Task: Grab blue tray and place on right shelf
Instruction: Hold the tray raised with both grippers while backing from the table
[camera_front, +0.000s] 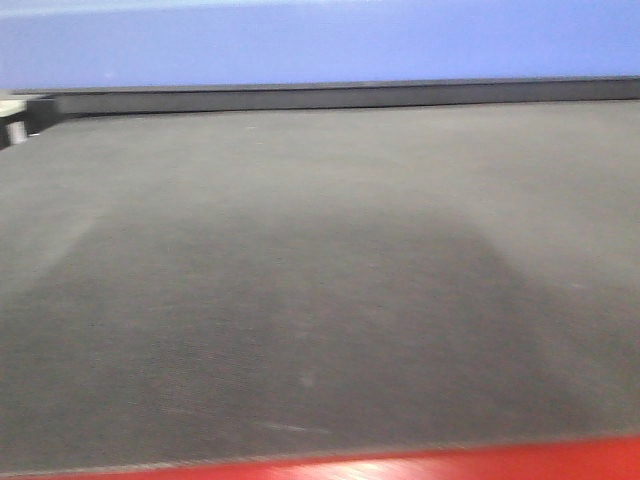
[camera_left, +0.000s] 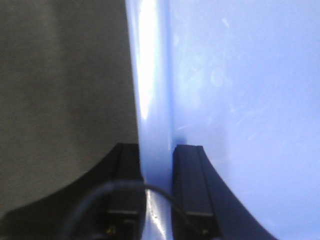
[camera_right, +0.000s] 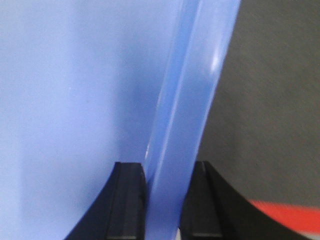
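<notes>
Left wrist-mounted view is showing the left gripper clamping the glossy rim of the blue tray, one black finger pressing on each side of it, while a thin dark cable is arcing across the fingers. The right gripper is pinching the tray's rim in the same way, its fingers sitting against both faces. From the front, the tray is stretching as a light-blue band across the top of the picture, above a dark grey mat whose red edge is running along the bottom
</notes>
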